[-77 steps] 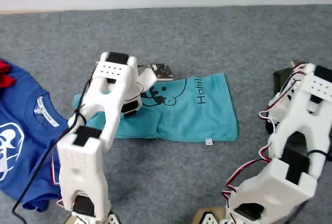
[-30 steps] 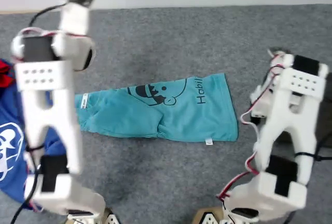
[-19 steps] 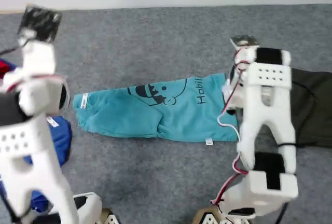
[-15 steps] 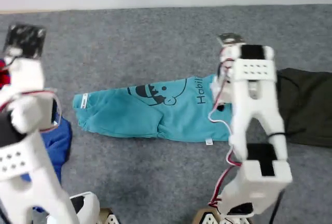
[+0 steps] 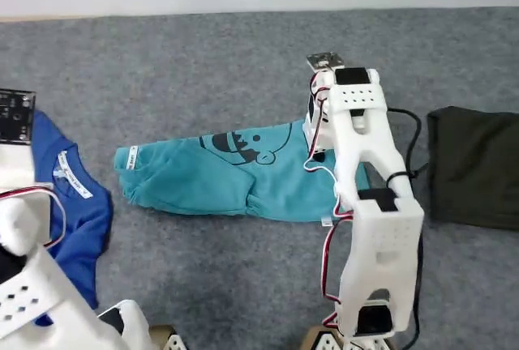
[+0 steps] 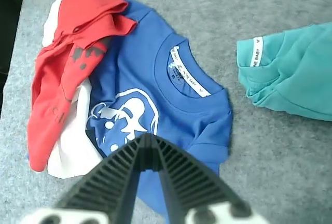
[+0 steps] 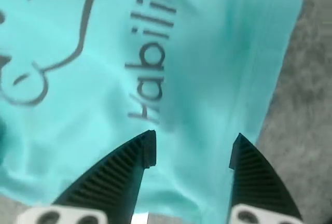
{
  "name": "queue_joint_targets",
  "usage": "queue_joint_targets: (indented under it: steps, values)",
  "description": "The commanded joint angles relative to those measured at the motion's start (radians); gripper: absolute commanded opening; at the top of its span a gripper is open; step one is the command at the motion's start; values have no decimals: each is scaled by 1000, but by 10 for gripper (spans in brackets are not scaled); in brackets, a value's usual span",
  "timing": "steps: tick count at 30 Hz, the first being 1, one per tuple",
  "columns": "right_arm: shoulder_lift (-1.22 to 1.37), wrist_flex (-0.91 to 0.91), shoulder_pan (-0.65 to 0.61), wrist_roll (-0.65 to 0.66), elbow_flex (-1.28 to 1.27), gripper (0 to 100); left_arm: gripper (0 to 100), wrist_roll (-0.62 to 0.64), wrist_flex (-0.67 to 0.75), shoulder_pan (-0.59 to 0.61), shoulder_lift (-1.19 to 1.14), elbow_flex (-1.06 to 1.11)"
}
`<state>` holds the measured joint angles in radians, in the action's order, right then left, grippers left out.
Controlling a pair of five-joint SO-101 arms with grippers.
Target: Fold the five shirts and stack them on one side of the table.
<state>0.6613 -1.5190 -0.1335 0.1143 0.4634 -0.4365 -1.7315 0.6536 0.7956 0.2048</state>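
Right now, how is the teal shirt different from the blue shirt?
The teal shirt is folded into a long strip, alone mid-table. The blue shirt lies spread out, touching a red garment and a white one. The teal shirt's drawing is a dark outline, and the blue shirt's is white. The open right claw is over the teal shirt, the shut left claw over the blue. Both lie on the grey table.
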Motion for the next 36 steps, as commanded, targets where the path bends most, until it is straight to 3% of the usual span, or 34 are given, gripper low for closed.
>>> queue_joint_targets:
  steps: [1,11,27,33,36]
  values:
    - [27,8,4,-9,101,246,4,-9,-20,3,8,4]
    - [68,-4,85,-8,153,246,5,-9,-5,-2,6,33]
    - [168,21,88,-9,157,241,5,-9,-5,-3,6,33]
    - [168,8,87,-9,157,92,5,-9,-5,-3,6,39]
    - [168,7,85,-9,157,84,5,-9,3,-3,8,76]
